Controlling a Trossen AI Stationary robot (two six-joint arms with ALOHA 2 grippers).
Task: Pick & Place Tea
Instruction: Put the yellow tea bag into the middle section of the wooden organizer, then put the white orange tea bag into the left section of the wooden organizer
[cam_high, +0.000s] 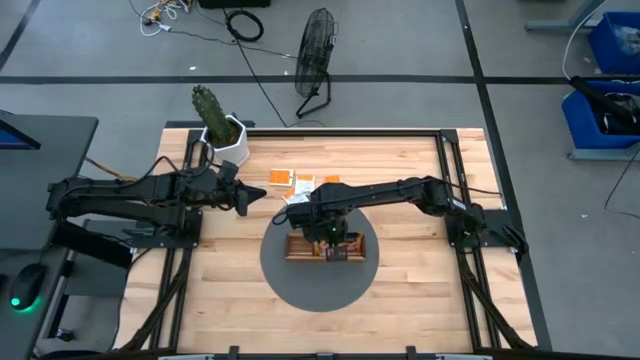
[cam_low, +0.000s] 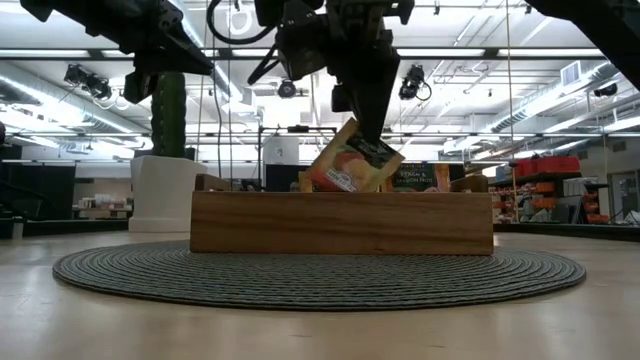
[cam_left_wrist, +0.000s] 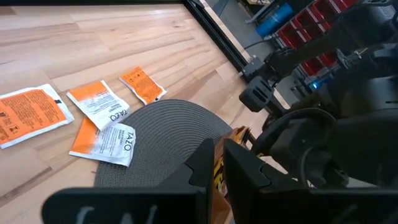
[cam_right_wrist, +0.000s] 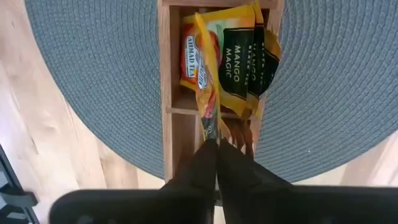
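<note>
Wood all over the table top (cam_high: 400, 170), seen from above. Saw a round grey mat (cam_high: 320, 290) in the middle of it. Saw a long wooden tray (cam_high: 300, 248) on the mat. Found the right gripper (cam_high: 328, 238) just over the tray, pointing down. Saw its two dark fingers (cam_right_wrist: 205, 158) pressed tight on the corner of one orange and yellow sachet (cam_right_wrist: 204, 74). From table height, saw that sachet (cam_low: 350, 165) tilted, with its low part down inside the tray (cam_low: 340, 225) and its top corner pinched. Could not tell if it touched the tray floor.

Saw more tea already in the same part of the tray: two dark and yellow sachets (cam_right_wrist: 239, 62) and a red and orange sachet (cam_right_wrist: 188, 56), all leaning close together.

Found the left gripper (cam_high: 250, 198) up over bare wood, near the mat's edge and well apart from the tray. Saw nothing in it. Could tell it was shut.

Counted four loose sachets (cam_left_wrist: 99, 99) flat on the table beside the mat, orange and white, two of them overlapping. Spotted them from above too, as small orange and white squares (cam_high: 300, 182) behind the tray.

Saw a cactus in a white pot (cam_high: 225, 135) at the back corner on the left arm's side.
</note>
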